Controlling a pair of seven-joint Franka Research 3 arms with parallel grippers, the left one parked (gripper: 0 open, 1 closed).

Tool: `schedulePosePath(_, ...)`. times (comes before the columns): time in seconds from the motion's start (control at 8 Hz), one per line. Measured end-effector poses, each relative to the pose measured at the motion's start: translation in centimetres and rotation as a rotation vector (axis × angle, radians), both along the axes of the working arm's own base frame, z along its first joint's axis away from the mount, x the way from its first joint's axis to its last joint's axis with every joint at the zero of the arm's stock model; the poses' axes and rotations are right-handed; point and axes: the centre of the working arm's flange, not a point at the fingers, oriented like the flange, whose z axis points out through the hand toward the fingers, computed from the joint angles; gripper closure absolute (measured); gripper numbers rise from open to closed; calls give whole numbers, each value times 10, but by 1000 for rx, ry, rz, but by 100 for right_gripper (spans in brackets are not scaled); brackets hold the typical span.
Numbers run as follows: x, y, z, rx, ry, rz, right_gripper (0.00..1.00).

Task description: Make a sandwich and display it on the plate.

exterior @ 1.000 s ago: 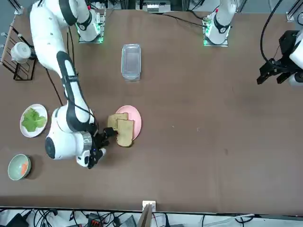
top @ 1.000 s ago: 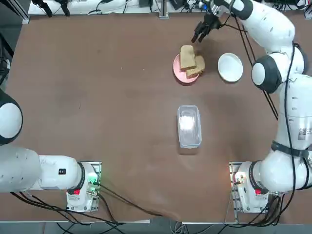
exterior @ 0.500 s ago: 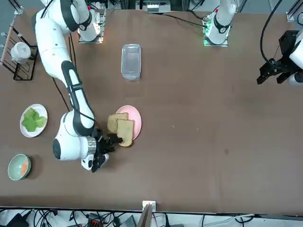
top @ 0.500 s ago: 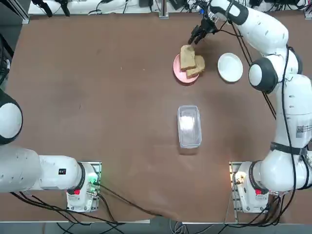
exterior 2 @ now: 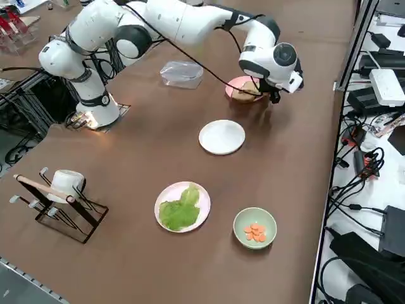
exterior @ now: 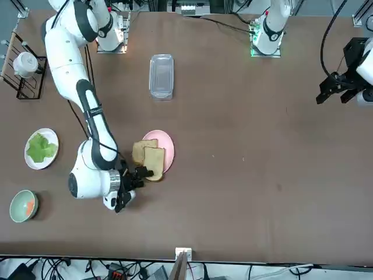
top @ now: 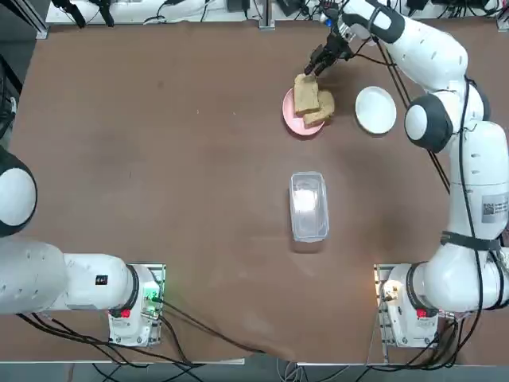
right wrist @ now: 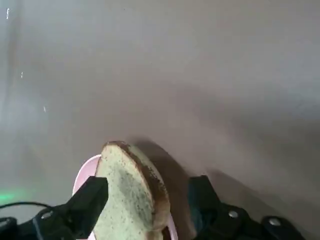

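No assembled sandwich is in view. Two tan bread slices (top: 312, 99) overlap on a pink plate (top: 291, 117) at the far middle of the table. My right gripper (top: 318, 64) is open at the far slice (right wrist: 132, 192). In the wrist view its fingers (right wrist: 90, 202) stand on either side of that slice, with a gap on one side. The empty white plate (top: 375, 109) lies just right of the bread, also seen in the right side view (exterior 2: 222, 136). A lettuce leaf (exterior 2: 180, 209) lies on a pinkish-white plate (exterior 2: 201, 201). Orange bits (exterior 2: 254, 230) sit in a green bowl (exterior 2: 243, 220).
A clear lidded container (top: 308, 205) lies in the middle of the table. A rack with a white mug (exterior 2: 63, 187) stands near the table's right edge. In the front view the arm (exterior: 96, 140) covers the white plate.
My right gripper has come down from beyond the far edge of the bread toward the slices and now straddles the far slice. The bread and plates have not moved.
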Motion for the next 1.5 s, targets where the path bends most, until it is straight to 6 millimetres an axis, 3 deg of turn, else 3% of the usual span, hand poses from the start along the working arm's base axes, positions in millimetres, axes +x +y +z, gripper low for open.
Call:
schedulePosePath(1.25,-5,7,-12,24,29,1,22)
schedulePosePath(1.5,-5,8,-12,25,29,3,31)
